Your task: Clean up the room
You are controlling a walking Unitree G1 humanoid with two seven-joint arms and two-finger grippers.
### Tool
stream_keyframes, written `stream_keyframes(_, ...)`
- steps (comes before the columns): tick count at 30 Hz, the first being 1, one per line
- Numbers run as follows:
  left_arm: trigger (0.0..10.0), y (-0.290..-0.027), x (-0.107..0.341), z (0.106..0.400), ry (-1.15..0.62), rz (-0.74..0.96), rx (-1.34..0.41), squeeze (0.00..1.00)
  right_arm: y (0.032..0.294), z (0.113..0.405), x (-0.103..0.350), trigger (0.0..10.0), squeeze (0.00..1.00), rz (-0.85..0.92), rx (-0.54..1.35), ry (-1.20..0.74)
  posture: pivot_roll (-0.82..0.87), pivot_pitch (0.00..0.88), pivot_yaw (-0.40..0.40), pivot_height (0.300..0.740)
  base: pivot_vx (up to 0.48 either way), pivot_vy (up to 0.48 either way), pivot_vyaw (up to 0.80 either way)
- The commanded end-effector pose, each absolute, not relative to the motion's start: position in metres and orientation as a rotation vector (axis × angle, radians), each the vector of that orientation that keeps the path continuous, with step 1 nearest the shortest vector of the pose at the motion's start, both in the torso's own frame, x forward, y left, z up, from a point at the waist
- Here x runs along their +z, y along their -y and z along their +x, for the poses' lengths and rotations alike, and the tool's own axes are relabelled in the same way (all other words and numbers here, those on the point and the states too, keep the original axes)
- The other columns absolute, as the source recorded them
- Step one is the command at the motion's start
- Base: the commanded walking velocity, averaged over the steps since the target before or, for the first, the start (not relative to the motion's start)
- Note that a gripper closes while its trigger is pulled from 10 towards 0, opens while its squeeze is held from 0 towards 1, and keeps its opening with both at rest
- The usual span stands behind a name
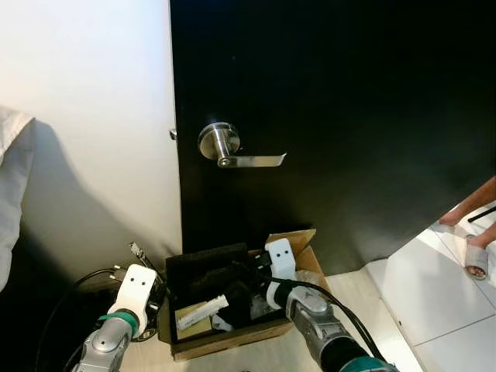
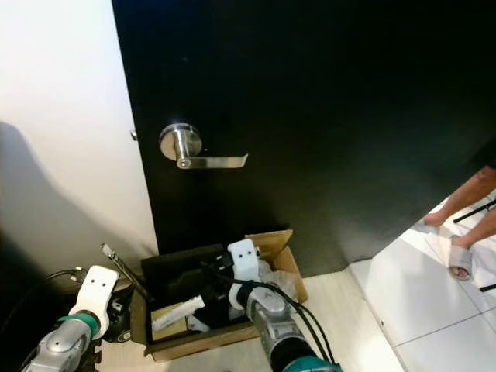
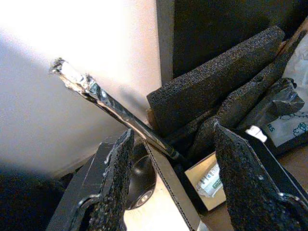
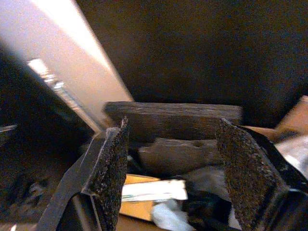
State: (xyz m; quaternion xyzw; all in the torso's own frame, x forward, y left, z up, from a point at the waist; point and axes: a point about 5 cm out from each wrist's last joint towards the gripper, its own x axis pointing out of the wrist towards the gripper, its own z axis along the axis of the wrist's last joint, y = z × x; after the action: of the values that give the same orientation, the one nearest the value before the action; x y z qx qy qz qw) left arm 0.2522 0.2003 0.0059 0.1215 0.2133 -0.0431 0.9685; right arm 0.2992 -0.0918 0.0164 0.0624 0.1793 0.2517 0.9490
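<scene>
Cardboard box (image 1: 232,335) sits on the floor against the black door (image 1: 333,116), below the lever handle (image 1: 232,151), already stuffed w/ rubbish: black foam slabs (image 1: 208,263) standing along the far wall, a white tube (image 1: 201,311) lying inside, crinkled plastic (image 3: 288,122) at the far right.

Key relation: a thin foil-wrapped rod (image 3: 110,108) pokes out of the box's far-left corner. Long axis runs diagonal; in the head views the free tip points to approx 10 o'clock, up toward the white wall (image 1: 85,116), w/ the low end buried by the foam. It lies just ahead of the left gripper (image 3: 173,192), at about 12 o'clock from it, rod crossing the gap between the fingers at a slant rather than square. Left gripper's fingers are spread wide, nothing between the pads.

Right gripper (image 4: 173,183) hangs over the box's middle, also spread apart and empty, aimed at the foam and tube; the rod is off at its 9 o'clock, farther away.

Judgement: left arm is the nearer one for the rod. If the rod is to be seated fully or lifted, the wrist prob needs to turn so the pads close across the shaft. Risk: the slim foil shaft could slip or lever the box corner.

A person's sandalled foot (image 1: 474,256) stands on the white tiles (image 1: 434,287) at 3 o'clock, well apart.
</scene>
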Motion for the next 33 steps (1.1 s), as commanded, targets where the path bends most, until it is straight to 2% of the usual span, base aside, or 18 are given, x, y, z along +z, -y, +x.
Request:
stream_keyframes(1,10.0,-0.198,0.001,0.247,-0.453,0.248,-0.094,0.0,0.105,0.293,0.007,10.0,0.0,0.138,0.444,-0.394,0.13,0.072,-0.068,0.74,0.0,0.0,0.0)
stream_keyframes(5,10.0,-0.199,-0.006,0.243,-0.476,0.277,-0.07,0.0,0.128,0.284,0.0,10.0,0.0,0.137,0.342,-0.372,0.13,0.058,-0.069,0.74,0.0,0.0,0.0)
stream_keyframes(8,10.0,-0.199,-0.008,0.241,-0.485,0.257,-0.056,0.0,0.135,0.281,-0.001,10.0,0.0,0.136,0.312,-0.356,0.12,0.049,-0.067,0.74,0.0,0.0,0.0)
stream_keyframes(9,10.0,-0.195,-0.013,0.239,-0.498,0.218,-0.045,0.0,0.149,0.273,-0.008,10.0,0.0,0.14,0.231,-0.359,0.11,0.044,-0.06,0.74,0.0,0.0,0.0)
stream_keyframes(14,10.0,-0.19,-0.017,0.237,-0.517,0.195,-0.065,0.0,0.164,0.26,-0.019,10.0,0.0,0.123,0.148,-0.402,0.09,0.042,-0.046,0.74,-0.196,0.0,0.0)
stream_keyframes(33,10.0,-0.191,-0.014,0.241,-0.495,0.201,-0.054,0.0,0.155,0.265,-0.015,10.0,0.0,0.105,0.163,-0.386,0.11,0.044,-0.05,0.74,-0.452,0.0,0.0)
